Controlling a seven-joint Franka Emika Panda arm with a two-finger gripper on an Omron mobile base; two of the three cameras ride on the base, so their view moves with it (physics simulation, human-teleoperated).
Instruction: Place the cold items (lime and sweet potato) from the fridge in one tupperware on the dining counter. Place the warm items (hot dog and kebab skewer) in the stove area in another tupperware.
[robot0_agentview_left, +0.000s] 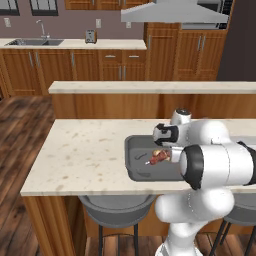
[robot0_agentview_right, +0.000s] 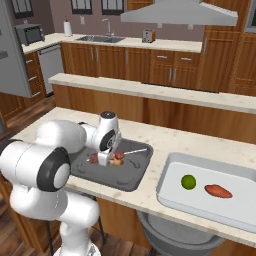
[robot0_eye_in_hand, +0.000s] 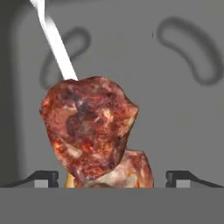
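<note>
I'm holding my gripper (robot0_eye_in_hand: 112, 178) spread wide over the kebab skewer (robot0_eye_in_hand: 89, 131), it's lying released in the dark tupperware (robot0_agentview_right: 137, 175), near the counter's (robot0_agentview_left: 75, 155) front edge.

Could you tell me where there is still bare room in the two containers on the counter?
In the white tupperware, the floor left of the lime and right of the sweet potato is free. The grey tupperware is crowded around the kebab skewer under the hand; its front part is bare.

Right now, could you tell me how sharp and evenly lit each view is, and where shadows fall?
Hand view: kebab skewer sharp, lit from the front, soft dark smudges on the grey tupperware floor behind. Left base view: even light, arm covers part of the tupperware. Right base view: lime and sweet potato crisp, hardly shadowed.
</note>
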